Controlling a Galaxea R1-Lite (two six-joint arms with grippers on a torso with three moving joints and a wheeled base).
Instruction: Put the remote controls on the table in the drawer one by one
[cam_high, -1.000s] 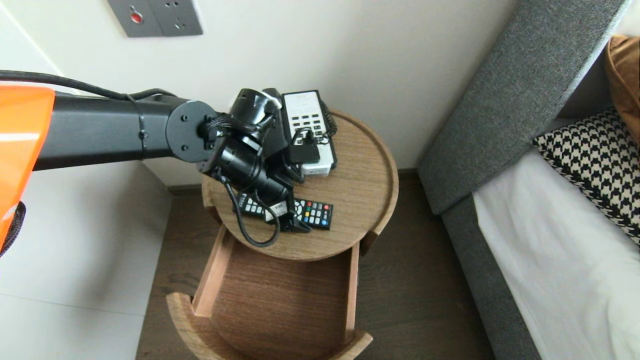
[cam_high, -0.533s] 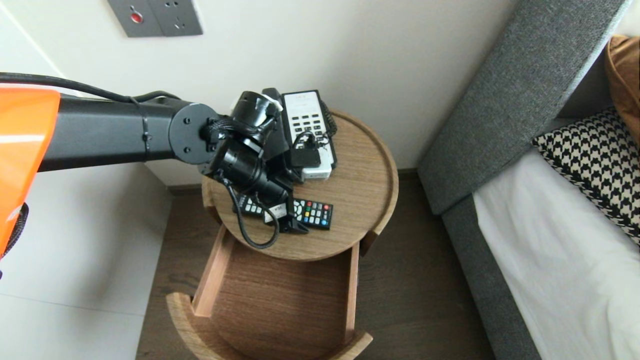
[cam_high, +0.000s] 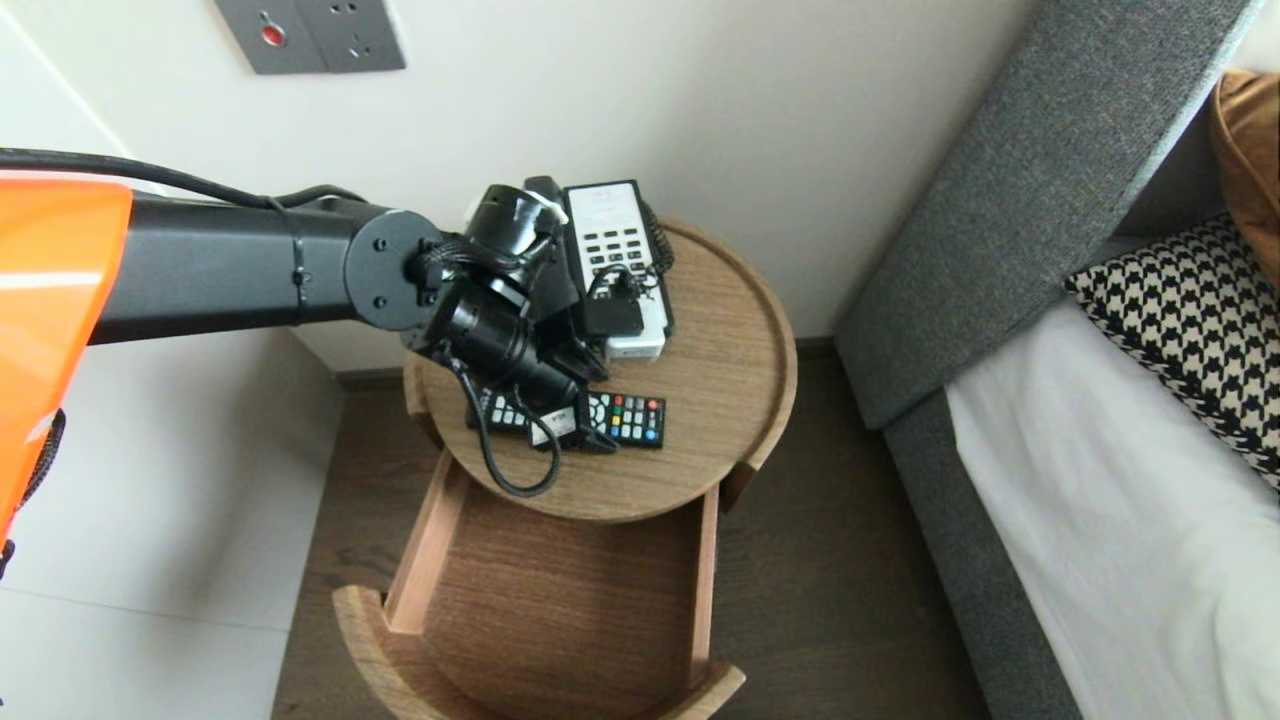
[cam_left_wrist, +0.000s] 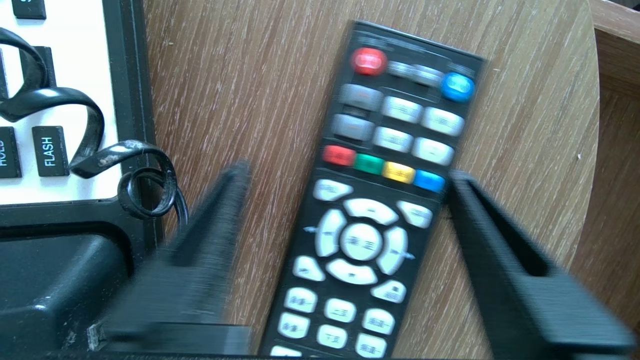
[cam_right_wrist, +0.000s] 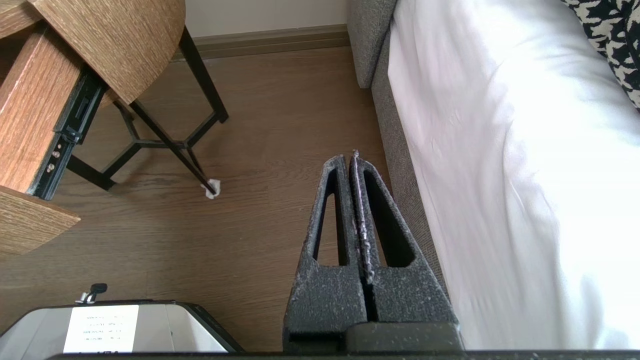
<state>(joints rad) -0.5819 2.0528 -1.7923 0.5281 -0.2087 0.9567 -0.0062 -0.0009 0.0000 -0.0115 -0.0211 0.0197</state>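
- Round wooden bedside table (cam_high: 725, 400) fills the frame's middle, with its open drawer (cam_high: 560, 590) below.
- Black remote (cam_high: 632, 418) lies flat at centre, buttons up. Its long axis runs left to right, power end rightward.
- Left gripper (cam_left_wrist: 347, 172) straddles the remote's middle, fingers apart, not clamped.
- Phone (cam_high: 610, 250) and its coiled cord (cam_left_wrist: 145, 185) crowd in just above the remote.
- Right gripper (cam_right_wrist: 352, 157), fingers pressed together, hangs over the floor beside the bed (cam_right_wrist: 500, 175).

Head view: high, facing down onto the round tabletop (cam_high: 720, 440), open drawer (cam_high: 560, 590) and bed (cam_high: 1100, 520).
Left wrist view: very near, straight down on remote (cam_left_wrist: 370, 215) and phone (cam_left_wrist: 75, 60); head view shows both.
Right wrist view: low, facing the floor (cam_right_wrist: 250, 225) beside the bed; shares the drawer and tabletop edge with the head view.
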